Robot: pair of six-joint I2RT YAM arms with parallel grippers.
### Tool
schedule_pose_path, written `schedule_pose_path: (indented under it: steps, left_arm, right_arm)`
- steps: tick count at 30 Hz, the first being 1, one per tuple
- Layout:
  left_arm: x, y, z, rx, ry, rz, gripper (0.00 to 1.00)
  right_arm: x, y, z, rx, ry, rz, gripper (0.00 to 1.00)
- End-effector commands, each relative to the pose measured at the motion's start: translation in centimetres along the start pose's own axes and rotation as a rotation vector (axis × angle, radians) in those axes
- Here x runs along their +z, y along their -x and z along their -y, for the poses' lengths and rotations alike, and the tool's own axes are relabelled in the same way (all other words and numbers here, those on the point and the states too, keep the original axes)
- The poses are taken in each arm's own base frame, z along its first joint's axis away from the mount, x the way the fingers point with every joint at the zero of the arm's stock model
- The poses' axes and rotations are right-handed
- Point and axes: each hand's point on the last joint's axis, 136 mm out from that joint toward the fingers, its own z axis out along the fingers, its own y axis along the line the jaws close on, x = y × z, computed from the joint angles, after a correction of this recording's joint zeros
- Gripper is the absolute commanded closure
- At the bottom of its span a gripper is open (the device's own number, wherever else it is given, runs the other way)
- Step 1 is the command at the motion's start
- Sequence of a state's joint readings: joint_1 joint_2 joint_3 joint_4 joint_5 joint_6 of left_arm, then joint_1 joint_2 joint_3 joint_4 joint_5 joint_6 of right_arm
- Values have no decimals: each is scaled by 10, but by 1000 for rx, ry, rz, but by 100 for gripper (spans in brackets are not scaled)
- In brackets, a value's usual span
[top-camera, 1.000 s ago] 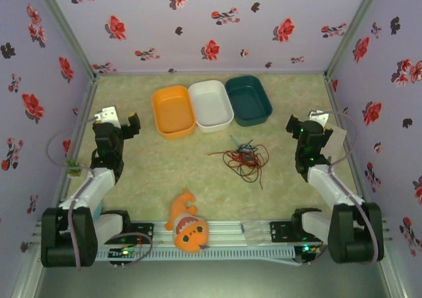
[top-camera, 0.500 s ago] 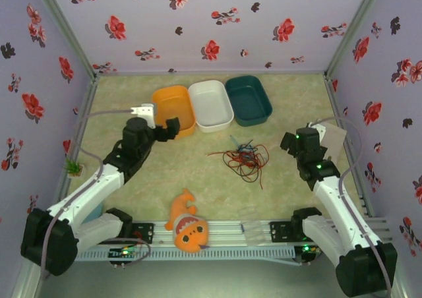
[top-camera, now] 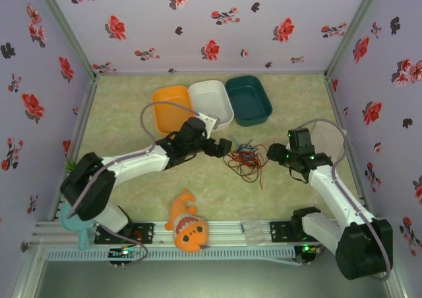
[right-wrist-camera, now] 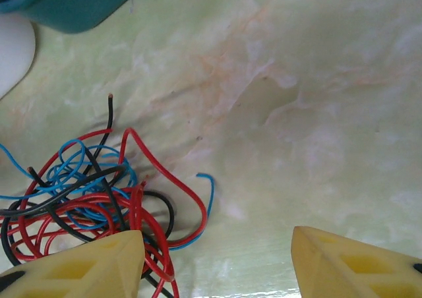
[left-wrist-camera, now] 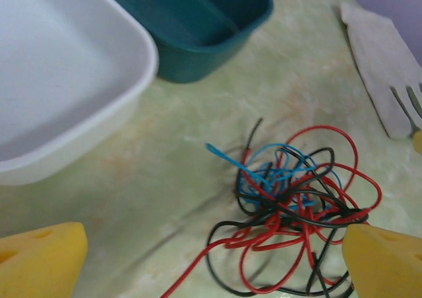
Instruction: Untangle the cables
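Top external view: the cables (top-camera: pixel 245 158), tangled on the tabletop (top-camera: pixel 297 97), are flanked by the left fingers (top-camera: pixel 221 146) at 9 o'clock and the right fingers (top-camera: pixel 274 154) at 3 o'clock; both pairs are spread open, empty.

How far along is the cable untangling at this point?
Done: nothing yet. The red cable, black cable and blue cable lie knotted in one pile. In hand: the left gripper and right gripper sit open on either side of it, gripping no wire. Remaining: grasp strands and pull all three apart.
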State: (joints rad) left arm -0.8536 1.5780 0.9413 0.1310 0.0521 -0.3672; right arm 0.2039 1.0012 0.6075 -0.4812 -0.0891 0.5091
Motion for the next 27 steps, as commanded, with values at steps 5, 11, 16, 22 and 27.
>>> schedule_pose_path:
  steps: [5, 11, 16, 22, 27]
  left_arm:
    - [34, -13, 33, 71, -154, -123, 0]
    - [58, -29, 37, 135, -149, -225, 5]
    - [75, -40, 32, 131, -132, -270, 10]
    - [86, -45, 32, 129, -132, -294, 13]
    - [90, -51, 30, 120, -128, -313, 21]
  right_arm:
    - [6, 10, -16, -16, 58, 1, 38]
    - [18, 13, -21, -29, 65, -32, 40]
    - [28, 15, -24, -48, 63, -56, 43]
    - [41, 18, -31, -51, 88, -71, 45]
    - [53, 16, -35, -41, 116, -100, 49]
